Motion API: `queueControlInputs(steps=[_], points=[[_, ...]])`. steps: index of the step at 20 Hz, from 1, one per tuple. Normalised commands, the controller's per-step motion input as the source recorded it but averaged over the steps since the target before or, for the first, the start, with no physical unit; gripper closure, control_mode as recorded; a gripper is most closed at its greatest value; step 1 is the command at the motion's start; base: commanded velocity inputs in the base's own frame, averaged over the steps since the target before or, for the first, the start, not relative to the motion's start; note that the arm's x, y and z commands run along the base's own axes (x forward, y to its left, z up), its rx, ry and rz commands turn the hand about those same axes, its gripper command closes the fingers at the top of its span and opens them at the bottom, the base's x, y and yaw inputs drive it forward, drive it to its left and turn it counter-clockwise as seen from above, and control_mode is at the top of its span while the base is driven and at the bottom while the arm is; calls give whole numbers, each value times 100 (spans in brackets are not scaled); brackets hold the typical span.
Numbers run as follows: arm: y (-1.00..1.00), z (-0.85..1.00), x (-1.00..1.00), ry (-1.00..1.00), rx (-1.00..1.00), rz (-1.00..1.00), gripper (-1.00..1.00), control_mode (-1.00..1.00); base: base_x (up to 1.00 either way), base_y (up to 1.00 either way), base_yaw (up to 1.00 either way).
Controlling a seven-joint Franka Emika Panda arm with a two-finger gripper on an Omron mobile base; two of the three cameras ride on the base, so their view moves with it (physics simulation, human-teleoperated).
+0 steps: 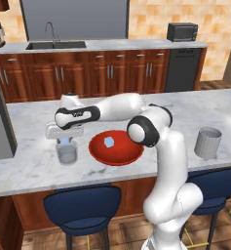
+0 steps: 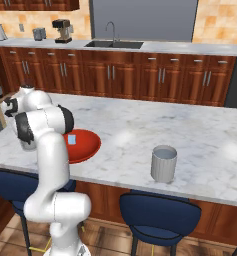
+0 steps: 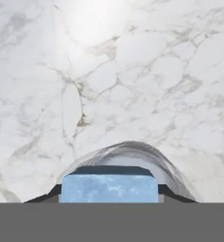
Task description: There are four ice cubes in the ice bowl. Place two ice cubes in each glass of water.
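Pinched between the gripper [image 3: 108,201] fingers, one ice cube [image 3: 108,189] sits directly above the clear glass [image 1: 67,152] at the left of the marble counter [image 1: 29,166]. Just right of it, the red ice bowl [image 1: 116,155] holds a single cube [image 1: 109,142]. Ribbed grey glass [image 1: 207,143] stands well apart at far right; its contents cannot be made out.
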Motion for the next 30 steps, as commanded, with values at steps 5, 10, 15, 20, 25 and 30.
queueControlInputs(steps=[5, 10, 15, 20, 25, 30], points=[[3, -17, 21, 0, 0, 0, 100, -100, 0, 0, 0], [0, -15, 17, 0, 0, 0, -100, -100, 0, 0, 0], [0, -10, 0, 0, 0, 0, -100, -100, 0, 0, 0], [0, -3, -3, -4, 0, 0, -100, -100, 0, 0, 0], [0, 0, -29, -10, 0, 0, -100, -100, 0, 0, 0], [-1, 0, -52, -8, 0, 0, -100, -100, 0, 0, 0]])
